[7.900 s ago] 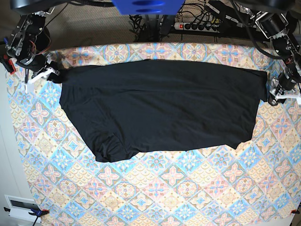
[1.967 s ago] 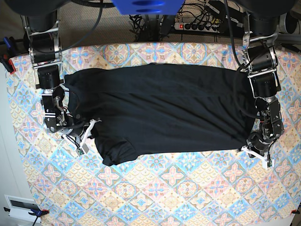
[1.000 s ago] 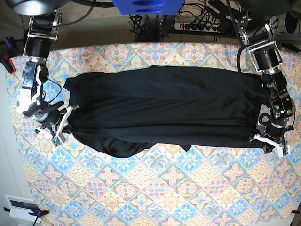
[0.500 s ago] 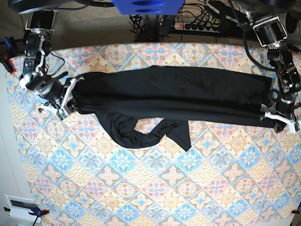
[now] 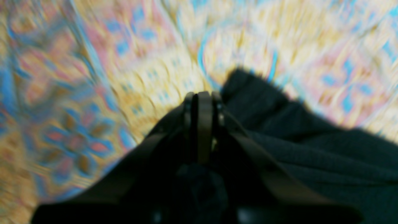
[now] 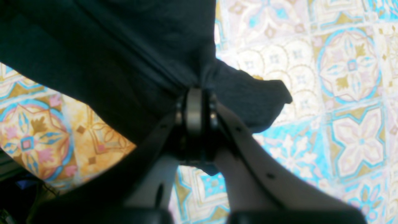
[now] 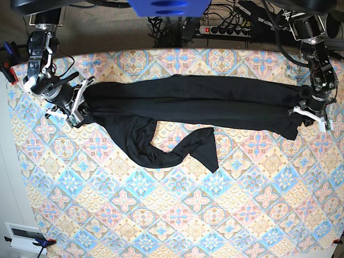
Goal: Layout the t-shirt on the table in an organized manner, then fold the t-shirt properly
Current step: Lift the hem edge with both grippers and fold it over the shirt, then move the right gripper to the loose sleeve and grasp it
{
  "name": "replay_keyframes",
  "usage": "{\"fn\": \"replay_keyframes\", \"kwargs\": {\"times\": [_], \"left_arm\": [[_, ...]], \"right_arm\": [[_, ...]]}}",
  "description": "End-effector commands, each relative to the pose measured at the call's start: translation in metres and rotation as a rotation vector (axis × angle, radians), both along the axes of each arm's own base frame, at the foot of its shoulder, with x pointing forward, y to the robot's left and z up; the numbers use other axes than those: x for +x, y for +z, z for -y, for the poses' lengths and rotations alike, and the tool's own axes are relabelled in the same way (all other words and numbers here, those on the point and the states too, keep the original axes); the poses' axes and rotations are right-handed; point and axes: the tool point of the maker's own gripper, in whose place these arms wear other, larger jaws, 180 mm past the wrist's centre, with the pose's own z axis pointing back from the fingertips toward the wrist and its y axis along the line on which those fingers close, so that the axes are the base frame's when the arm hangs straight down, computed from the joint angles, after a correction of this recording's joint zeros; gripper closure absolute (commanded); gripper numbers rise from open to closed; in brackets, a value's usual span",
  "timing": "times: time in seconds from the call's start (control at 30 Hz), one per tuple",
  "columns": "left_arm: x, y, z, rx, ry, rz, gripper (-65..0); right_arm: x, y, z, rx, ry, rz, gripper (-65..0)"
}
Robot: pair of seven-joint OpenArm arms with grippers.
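Observation:
The black t-shirt (image 7: 193,105) is stretched into a narrow band across the far part of the table (image 7: 177,215), and a loose fold (image 7: 172,150) trails toward the front. On the base view's right, my left gripper (image 7: 308,114) is shut on the shirt's end. The left wrist view is blurred; it shows that gripper's (image 5: 201,101) fingers pressed together with the t-shirt (image 5: 311,149) bunched beside them. On the base view's left, my right gripper (image 7: 80,103) is shut on the other end. In the right wrist view, that gripper (image 6: 194,99) pinches the t-shirt (image 6: 108,46) above the patterned cloth.
A power strip (image 7: 228,29) and cables lie behind the table's back edge. A blue housing (image 7: 166,6) hangs over the back middle. A white unit (image 7: 24,236) sits on the floor at the front left corner.
Both grippers have carried the shirt's ends toward the back of the table. The cloth has drawn into a thinner band and its loose lower fold still trails toward the front.

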Motion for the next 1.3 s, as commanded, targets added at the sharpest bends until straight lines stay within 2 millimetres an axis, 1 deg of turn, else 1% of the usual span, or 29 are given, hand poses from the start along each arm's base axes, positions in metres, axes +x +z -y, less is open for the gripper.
{"fn": "replay_keyframes", "kwargs": {"times": [0.0, 0.03, 0.1, 0.13, 0.2, 0.27, 0.37, 0.43, 0.47, 0.53, 0.63, 0.7, 0.73, 0.83, 0.87, 0.93, 1.03, 1.1, 1.2, 1.27], "left_arm": [[0.008, 0.014, -0.009, 0.04, -0.005, 0.032, -1.5], [0.006, 0.008, -0.009, 0.049, -0.01, 0.012, -2.8], [0.004, 0.004, -0.009, 0.063, -0.013, -0.005, -5.6], [0.004, 0.004, -0.009, 0.069, -0.014, -0.008, -7.4], [0.004, 0.004, -0.009, 0.067, -0.014, -0.007, -10.7], [0.005, 0.005, -0.009, 0.065, -0.013, -0.004, -13.0], [0.004, 0.004, -0.006, 0.021, -0.004, -0.019, -14.7], [0.002, 0.01, -0.014, -0.05, 0.049, 0.013, -15.5], [0.0, 0.017, -0.022, -0.097, 0.091, 0.048, -15.8], [-0.003, 0.027, -0.03, -0.179, 0.144, 0.1, -16.2], [-0.005, 0.032, -0.032, -0.273, 0.173, 0.125, -16.3], [0.001, 0.039, -0.03, -0.306, 0.17, 0.144, -16.3], [0.005, 0.041, -0.029, -0.313, 0.166, 0.15, -16.3], [0.007, 0.043, -0.028, -0.317, 0.164, 0.153, -16.3], [0.007, 0.042, -0.027, -0.318, 0.164, 0.153, -16.3], [0.008, 0.043, -0.028, -0.318, 0.164, 0.156, -16.3], [0.009, 0.045, -0.028, -0.316, 0.163, 0.162, -16.4], [0.016, 0.05, -0.026, -0.318, 0.157, 0.177, -16.4], [0.02, 0.052, -0.025, -0.322, 0.152, 0.184, -16.4], [0.02, 0.052, -0.025, -0.321, 0.152, 0.183, -16.4]], "right_arm": [[0.004, 0.004, 0.007, -0.007, -0.009, 0.014, 0.0], [0.002, -0.002, 0.01, -0.006, -0.018, -0.008, 0.0], [-0.005, -0.015, 0.016, -0.016, -0.037, -0.062, -1.1], [-0.01, -0.022, 0.02, -0.027, -0.045, -0.097, -2.7], [-0.012, -0.024, 0.022, -0.034, -0.049, -0.111, -7.1], [-0.011, -0.023, 0.022, -0.034, -0.049, -0.11, -12.4], [-0.011, -0.021, 0.024, -0.034, -0.056, -0.102, -16.9], [-0.006, -0.014, 0.022, -0.038, -0.047, -0.075, -17.2], [-0.004, -0.009, 0.02, -0.041, -0.04, -0.06, -17.2], [-0.001, 0.0, 0.016, -0.047, -0.026, -0.032, -17.4], [0.022, 0.025, 0.008, -0.049, -0.004, 0.057, -17.3], [0.038, 0.039, 0.005, -0.051, 0.001, 0.103, -17.2], [0.046, 0.045, 0.001, -0.045, 0.011, 0.123, -17.2], [0.076, 0.061, -0.024, -0.007, 0.054, 0.179, -17.2], [0.084, 0.062, -0.029, 0.01, 0.055, 0.183, -17.2], [0.098, 0.058, -0.041, 0.049, 0.061, 0.17, -17.3], [0.111, 0.044, -0.06, 0.1, 0.077, 0.123, -17.5], [0.118, 0.034, -0.067, 0.121, 0.08, 0.088, -17.5], [0.126, 0.017, -0.078, 0.125, 0.108, 0.023, -17.9], [0.132, 0.014, -0.088, 0.131, 0.137, 0.013, -19.9]]}}
